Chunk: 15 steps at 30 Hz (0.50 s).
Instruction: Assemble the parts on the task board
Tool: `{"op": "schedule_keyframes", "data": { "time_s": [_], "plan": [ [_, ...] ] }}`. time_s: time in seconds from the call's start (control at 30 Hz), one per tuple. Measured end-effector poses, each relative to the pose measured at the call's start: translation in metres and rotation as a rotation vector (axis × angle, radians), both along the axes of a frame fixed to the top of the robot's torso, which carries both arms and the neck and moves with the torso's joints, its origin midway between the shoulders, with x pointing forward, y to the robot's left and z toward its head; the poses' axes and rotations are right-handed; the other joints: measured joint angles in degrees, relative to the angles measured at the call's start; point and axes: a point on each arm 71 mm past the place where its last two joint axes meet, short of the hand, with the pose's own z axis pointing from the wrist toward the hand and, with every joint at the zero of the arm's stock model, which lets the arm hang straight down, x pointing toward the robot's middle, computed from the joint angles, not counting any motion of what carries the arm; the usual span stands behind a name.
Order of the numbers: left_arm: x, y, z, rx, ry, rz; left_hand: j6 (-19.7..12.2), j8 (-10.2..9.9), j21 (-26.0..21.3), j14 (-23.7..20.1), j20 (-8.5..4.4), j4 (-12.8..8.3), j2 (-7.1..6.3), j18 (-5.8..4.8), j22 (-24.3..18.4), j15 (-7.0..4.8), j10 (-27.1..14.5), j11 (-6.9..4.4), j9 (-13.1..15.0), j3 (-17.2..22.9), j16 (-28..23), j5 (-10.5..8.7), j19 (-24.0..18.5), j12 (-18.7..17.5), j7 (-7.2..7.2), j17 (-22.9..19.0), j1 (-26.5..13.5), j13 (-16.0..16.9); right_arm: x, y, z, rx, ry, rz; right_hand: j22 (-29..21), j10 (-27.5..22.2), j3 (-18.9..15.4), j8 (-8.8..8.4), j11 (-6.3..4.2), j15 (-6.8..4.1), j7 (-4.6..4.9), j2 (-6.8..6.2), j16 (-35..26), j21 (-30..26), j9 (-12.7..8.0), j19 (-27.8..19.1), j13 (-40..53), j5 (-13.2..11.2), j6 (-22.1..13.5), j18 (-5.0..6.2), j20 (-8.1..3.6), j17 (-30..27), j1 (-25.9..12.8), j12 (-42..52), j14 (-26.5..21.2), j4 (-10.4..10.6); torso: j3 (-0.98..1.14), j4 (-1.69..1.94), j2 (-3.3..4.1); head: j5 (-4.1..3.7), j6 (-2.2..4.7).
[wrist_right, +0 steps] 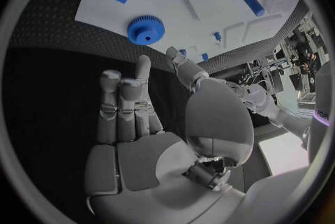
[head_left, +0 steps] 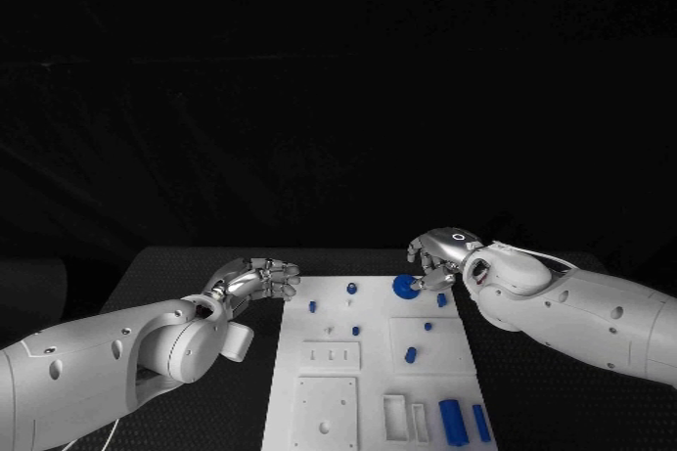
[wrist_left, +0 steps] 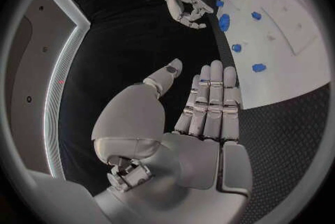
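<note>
The white task board (head_left: 370, 378) lies in the middle of the table with several small blue parts on it. A blue gear (head_left: 405, 288) lies flat near the board's far edge; it is also seen as the gear (wrist_right: 146, 29) in the right wrist view. My right hand (head_left: 439, 256) hovers just beyond the gear with its fingers (wrist_right: 122, 104) partly curled, holding nothing, fingertips short of the gear. My left hand (head_left: 261, 278) is at the board's far left corner, its fingers (wrist_left: 209, 101) straight, thumb apart, with nothing in it.
Blue pegs stand across the board, such as one peg (head_left: 351, 288) at the far middle and another (head_left: 411, 354) at the centre. Two long blue bars (head_left: 452, 422) lie at the near right beside white rectangular slots (head_left: 405, 417). Black table surrounds the board.
</note>
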Motion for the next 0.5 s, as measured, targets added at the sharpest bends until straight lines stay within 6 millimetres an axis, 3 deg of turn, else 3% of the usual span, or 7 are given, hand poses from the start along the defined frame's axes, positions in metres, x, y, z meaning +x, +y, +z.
{"op": "schedule_keyframes", "data": {
  "time_s": [0.07, 0.17, 0.5],
  "plan": [
    [0.000, 0.000, 0.000, 0.000, 0.000, 0.000, 0.00, 0.00, 0.00, 0.00, 0.00, 0.00, 0.00, -0.01, 0.00, 0.00, 0.00, 0.00, 0.00, 0.00, 0.00, 0.00, 0.00, 0.00, 0.00, 0.00, 0.00, 0.00, 0.003, -0.001, -0.003, -0.007, 0.024, -0.006, 0.00, -5.97, 0.45, -0.34, 0.29, -0.16, 0.41, 0.00, 3.17, 1.84, 0.00, 0.16, 12.52, 0.00, -0.32, 0.00, -0.01, 3.09, 0.00, 12.93, -0.74, 0.73, 0.17, -0.10, 0.00, 0.09, 0.04],
    [0.000, -0.001, 0.000, 0.000, 0.000, -0.002, 0.00, 0.00, 0.00, 0.00, 0.00, 0.00, 0.00, -0.01, 0.00, 0.00, 0.00, 0.00, 0.00, 0.00, 0.00, 0.00, 0.00, 0.00, 0.00, -0.01, 0.00, 0.00, 0.005, -0.001, -0.008, -0.014, 0.050, -0.008, 0.00, -9.85, 1.05, -0.34, 0.52, 0.03, 0.48, 0.00, 4.24, 3.04, 0.00, 0.02, 18.23, 0.00, -0.20, -0.01, 0.06, 4.54, 0.00, 19.02, -1.22, 1.33, 0.30, -0.14, 0.02, 0.13, 0.09],
    [0.000, -0.006, 0.000, -0.004, 0.001, -0.013, 0.00, 0.00, 0.00, 0.00, 0.00, 0.00, 0.00, -0.04, -0.01, 0.00, 0.00, 0.00, 0.00, 0.00, 0.00, 0.00, 0.00, 0.00, 0.00, -0.01, 0.00, 0.00, 0.008, 0.003, -0.023, -0.021, 0.094, -0.003, 0.00, -10.26, 1.93, -0.63, 0.51, -0.02, 0.66, 0.00, 4.81, 4.89, -0.08, -0.28, 24.45, -0.02, 0.00, 0.00, 0.00, 6.27, 0.00, 27.54, -1.27, 2.21, 0.37, 0.11, 0.05, -0.42, -0.36]
  ]
}}
